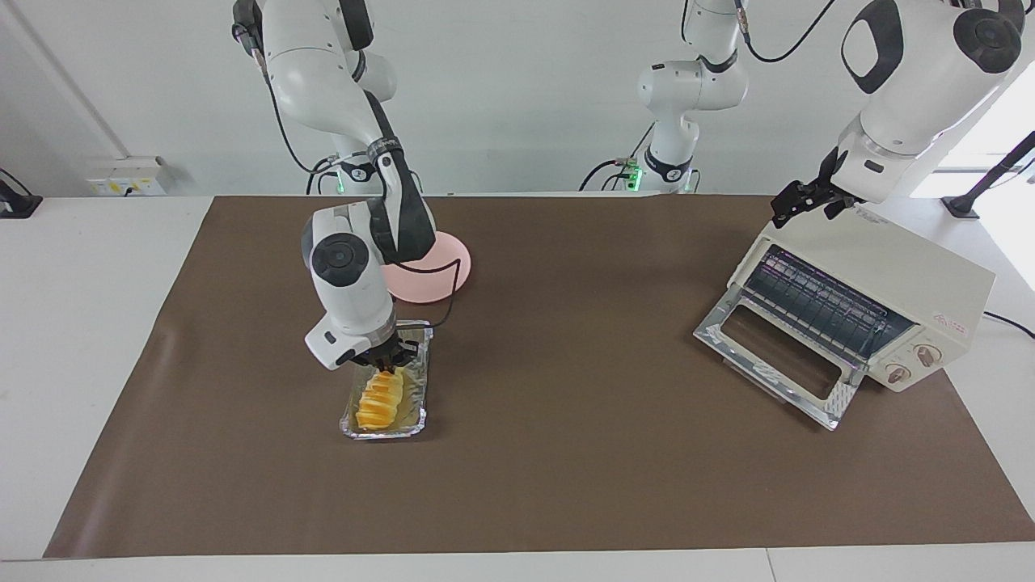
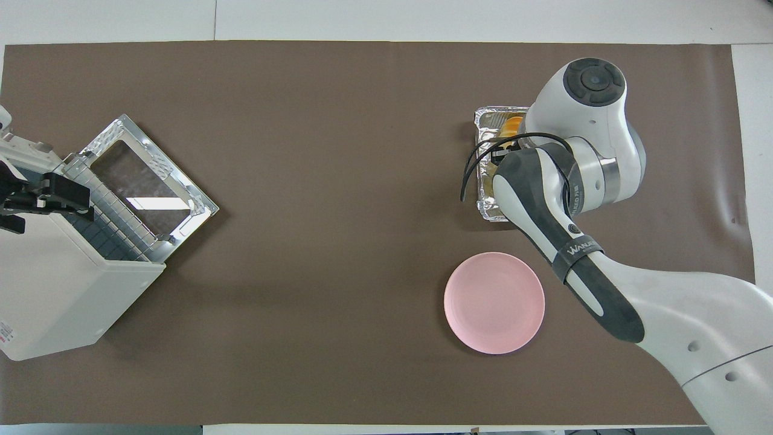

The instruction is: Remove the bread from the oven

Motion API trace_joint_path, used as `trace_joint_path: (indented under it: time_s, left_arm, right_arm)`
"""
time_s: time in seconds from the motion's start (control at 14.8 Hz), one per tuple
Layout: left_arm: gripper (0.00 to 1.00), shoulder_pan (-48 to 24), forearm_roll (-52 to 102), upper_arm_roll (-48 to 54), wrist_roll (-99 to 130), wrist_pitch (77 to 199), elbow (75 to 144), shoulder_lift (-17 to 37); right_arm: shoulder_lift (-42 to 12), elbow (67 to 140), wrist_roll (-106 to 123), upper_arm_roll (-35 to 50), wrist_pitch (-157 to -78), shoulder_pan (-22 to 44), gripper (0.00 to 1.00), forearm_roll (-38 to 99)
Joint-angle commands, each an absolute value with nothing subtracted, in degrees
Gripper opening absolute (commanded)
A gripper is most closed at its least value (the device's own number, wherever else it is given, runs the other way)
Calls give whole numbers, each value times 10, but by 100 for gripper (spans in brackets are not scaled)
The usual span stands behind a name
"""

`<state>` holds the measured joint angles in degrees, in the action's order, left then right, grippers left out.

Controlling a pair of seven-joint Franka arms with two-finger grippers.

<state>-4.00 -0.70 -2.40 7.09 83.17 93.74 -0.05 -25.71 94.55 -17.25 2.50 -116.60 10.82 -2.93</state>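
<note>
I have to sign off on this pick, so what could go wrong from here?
1. The right gripper pinches only the robot-side end of the bread, so the loaf might sag or slip when lifted.
2. The light foil tray could come up or slide with it.
3. The pink plate sits close beside the arm, risking a knock.

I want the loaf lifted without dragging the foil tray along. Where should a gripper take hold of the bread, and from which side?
Probably from straight above, fingers across the narrow width of the bread, near the end closer to the robots, where the right gripper already pinches it. The loaf lies lengthwise in the foil tray, whose raised walls block a sideways approach.
</note>
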Motion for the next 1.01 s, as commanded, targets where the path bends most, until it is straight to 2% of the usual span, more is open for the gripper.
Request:
trace_joint_path:
  time_s: [0.0, 0.4, 0.61, 0.81, 0.94]
  left_arm:
    - [100, -33, 0, -21, 68, 835, 938, -5]
    - [100, -33, 0, -21, 69, 835, 939, -5]
    - [100, -33, 1, -21, 68, 835, 938, -5]
    - [100, -33, 0, -21, 68, 835, 938, -5]
    - [100, -33, 0, -21, 68, 835, 938, -5]
  right_arm:
    - [-225, 947, -180, 31, -1128, 105, 0, -32]
    - [-114, 984, -216, 36, -1003, 134, 0, 4]
    - [2, 1116, -242, 37, -1019, 168, 0, 20]
    - [119, 1265, -243, 37, -1080, 192, 0, 24]
    - [177, 1362, -251, 37, -1136, 221, 0, 25]
